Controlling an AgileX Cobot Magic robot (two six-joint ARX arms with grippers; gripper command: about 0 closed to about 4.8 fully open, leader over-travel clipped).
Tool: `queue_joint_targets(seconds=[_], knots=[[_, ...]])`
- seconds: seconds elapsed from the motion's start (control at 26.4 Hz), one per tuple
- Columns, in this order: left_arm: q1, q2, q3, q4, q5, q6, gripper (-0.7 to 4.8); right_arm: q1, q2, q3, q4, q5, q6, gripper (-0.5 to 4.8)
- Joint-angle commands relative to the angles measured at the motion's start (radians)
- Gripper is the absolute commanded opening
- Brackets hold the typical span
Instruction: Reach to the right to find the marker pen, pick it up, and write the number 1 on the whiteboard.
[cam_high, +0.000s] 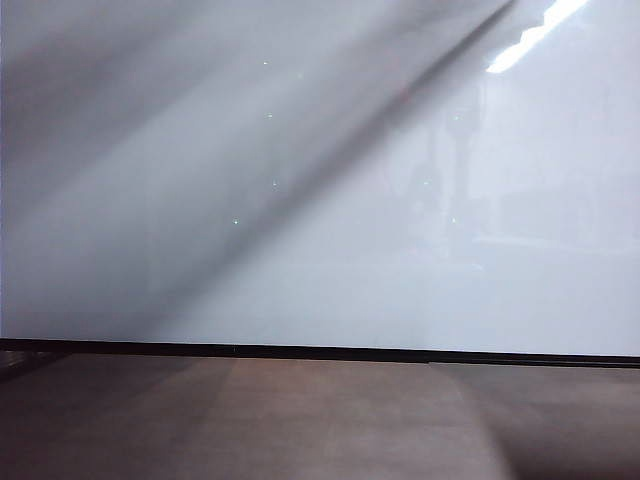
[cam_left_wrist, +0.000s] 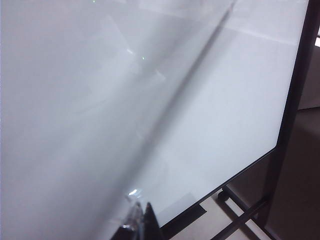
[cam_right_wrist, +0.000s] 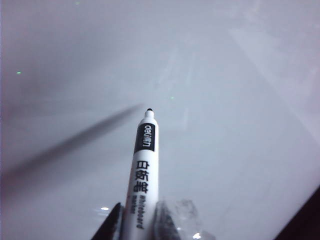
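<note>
The large glossy pale grey-white whiteboard (cam_high: 330, 200) fills almost everything in front of me. From the exterior view I get its thin black bottom edge, a strip of brown wood-look surface (cam_high: 300, 420) beneath it, and a bright slanted light reflection near the top right corner; neither of my arms shows there. My left wrist view adds what the others lack: the board's black side frame (cam_left_wrist: 295, 100) and the dark stand bars (cam_left_wrist: 245, 215) below it. My left gripper (cam_left_wrist: 140, 222) sits at the lower edge of that view, close to the board, only its dark and clear fingertips peeking in, and it is fully closed and holds nothing.

Only my right wrist view shows the white marker pen with black lettering (cam_right_wrist: 143, 165). My right gripper (cam_right_wrist: 142, 222) is closed round its barrel, and its uncapped black tip points at the board, near the surface.
</note>
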Motion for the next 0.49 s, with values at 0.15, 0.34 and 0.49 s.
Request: queue_joint_targets(seconds=[0.15, 0.34, 0.49], knots=[[-0.002, 0.005, 0.007, 0.056, 0.030, 0.003, -0.05, 0.002, 0.004, 0.008, 0.024, 0.029, -0.066, -0.06], [-0.003, 0.021, 0.007, 0.061, 0.095, 0.003, -0.05, 0.002, 0.006, 0.008, 0.037, 0.029, -0.074, -0.06], [-0.003, 0.027, 0.007, 0.056, 0.097, 0.003, -0.05, 0.001, 0.020, 0.008, 0.044, 0.030, -0.078, -0.06]])
